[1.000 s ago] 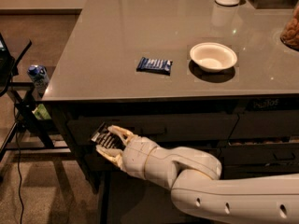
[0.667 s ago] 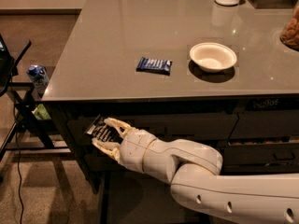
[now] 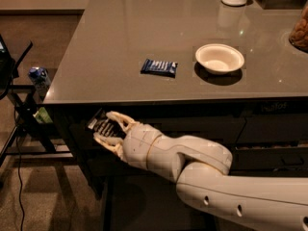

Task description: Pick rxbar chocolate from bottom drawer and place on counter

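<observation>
Fingers (image 3: 120,119) of the gripper (image 3: 104,127) clasp the black-wrapped chocolate bar (image 3: 97,123) from both sides. The bar is held just below the front edge of the counter (image 3: 120,28), before the dark drawer fronts (image 3: 269,129). Above, on the counter, a blue-wrapped bar (image 3: 159,67) lies near a white bowl (image 3: 219,58). A can (image 3: 39,76) stands on a rack at the left.
</observation>
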Robot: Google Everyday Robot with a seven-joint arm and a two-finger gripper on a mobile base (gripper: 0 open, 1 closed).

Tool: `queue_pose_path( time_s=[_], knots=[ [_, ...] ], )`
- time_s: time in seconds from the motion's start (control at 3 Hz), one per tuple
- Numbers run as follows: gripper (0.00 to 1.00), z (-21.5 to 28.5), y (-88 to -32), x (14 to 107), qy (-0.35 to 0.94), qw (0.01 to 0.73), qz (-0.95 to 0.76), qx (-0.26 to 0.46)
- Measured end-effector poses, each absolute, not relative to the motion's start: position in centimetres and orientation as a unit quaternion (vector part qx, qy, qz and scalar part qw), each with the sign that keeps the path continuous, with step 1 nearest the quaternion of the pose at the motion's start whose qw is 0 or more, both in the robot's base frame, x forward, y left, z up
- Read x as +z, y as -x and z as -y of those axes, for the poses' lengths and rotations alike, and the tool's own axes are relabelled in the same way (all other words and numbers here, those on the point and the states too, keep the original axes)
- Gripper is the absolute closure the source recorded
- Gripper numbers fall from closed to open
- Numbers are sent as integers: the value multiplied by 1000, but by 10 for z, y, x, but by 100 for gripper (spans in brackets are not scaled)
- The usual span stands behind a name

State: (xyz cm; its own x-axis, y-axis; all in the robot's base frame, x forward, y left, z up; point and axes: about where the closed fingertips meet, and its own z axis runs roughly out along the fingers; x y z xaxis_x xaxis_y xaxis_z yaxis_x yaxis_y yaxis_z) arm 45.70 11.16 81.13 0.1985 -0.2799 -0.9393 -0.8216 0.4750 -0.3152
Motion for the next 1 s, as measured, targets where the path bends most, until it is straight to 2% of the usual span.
queue_pose_path(
  time_s=[1.0],
  knots=[
    [100, -106, -476, 851, 476, 635, -577, 191]
  ],
)
